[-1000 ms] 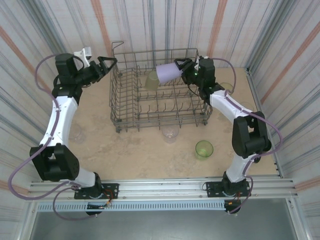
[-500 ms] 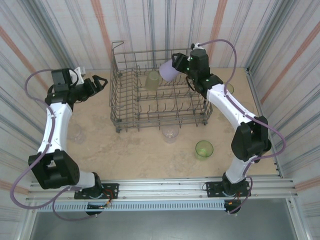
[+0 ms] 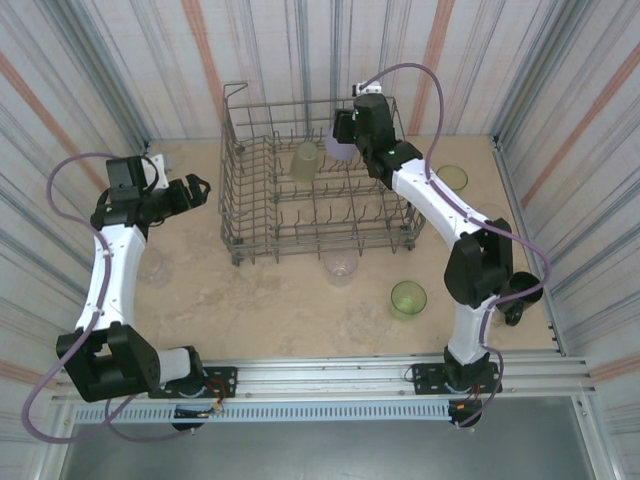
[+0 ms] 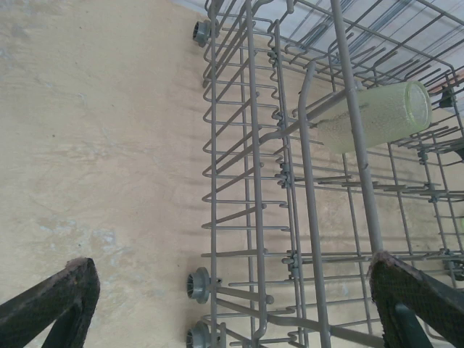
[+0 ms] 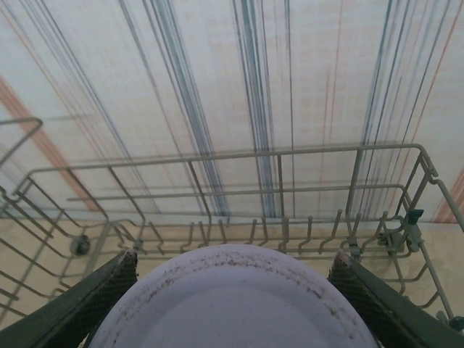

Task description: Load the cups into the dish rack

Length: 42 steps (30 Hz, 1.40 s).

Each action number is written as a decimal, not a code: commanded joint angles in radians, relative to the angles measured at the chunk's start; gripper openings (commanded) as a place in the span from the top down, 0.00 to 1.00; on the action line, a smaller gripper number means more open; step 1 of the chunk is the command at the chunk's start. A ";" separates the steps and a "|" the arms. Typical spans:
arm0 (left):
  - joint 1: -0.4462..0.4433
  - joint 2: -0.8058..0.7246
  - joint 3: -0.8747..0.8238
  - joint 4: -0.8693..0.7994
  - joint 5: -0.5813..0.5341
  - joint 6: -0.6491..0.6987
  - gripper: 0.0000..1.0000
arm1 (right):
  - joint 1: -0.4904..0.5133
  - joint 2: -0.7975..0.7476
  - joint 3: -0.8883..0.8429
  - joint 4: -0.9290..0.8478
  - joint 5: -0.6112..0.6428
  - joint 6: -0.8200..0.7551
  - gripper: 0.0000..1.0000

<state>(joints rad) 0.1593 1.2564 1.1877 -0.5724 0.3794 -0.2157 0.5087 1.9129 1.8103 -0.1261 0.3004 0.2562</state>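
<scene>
The right fingers [image 5: 109, 297] were closed around the lavender cup [image 5: 232, 312], one finger on each side of it. The cup hung over the far side of the dish rack [image 5: 279, 154], a bit right of the middle. The left fingers [image 4: 51, 308] were spread wide and held nothing. They hung over the counter [image 4: 87, 145], near the left side of the rack. Inside the rack a yellow-green cup [image 4: 373, 116] stood upside down by the far side. A clear cup [image 3: 340, 268] stood on the counter just by the rack's near side. A green cup [image 3: 408, 298] stood closer to the counter's near edge, to the right.
</scene>
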 commanded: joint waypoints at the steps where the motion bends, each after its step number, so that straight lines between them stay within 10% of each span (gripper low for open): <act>1: -0.013 -0.054 -0.015 0.013 -0.025 0.059 0.01 | 0.019 0.040 0.058 -0.017 0.060 -0.095 0.54; 42: -0.006 -0.085 -0.085 0.109 0.016 0.042 0.01 | -0.029 0.292 0.195 0.064 0.014 -0.130 0.53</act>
<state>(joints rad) 0.1497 1.1687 1.0988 -0.4698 0.3767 -0.1795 0.4820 2.1792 1.9713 -0.0719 0.3355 0.1009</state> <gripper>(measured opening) 0.986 0.683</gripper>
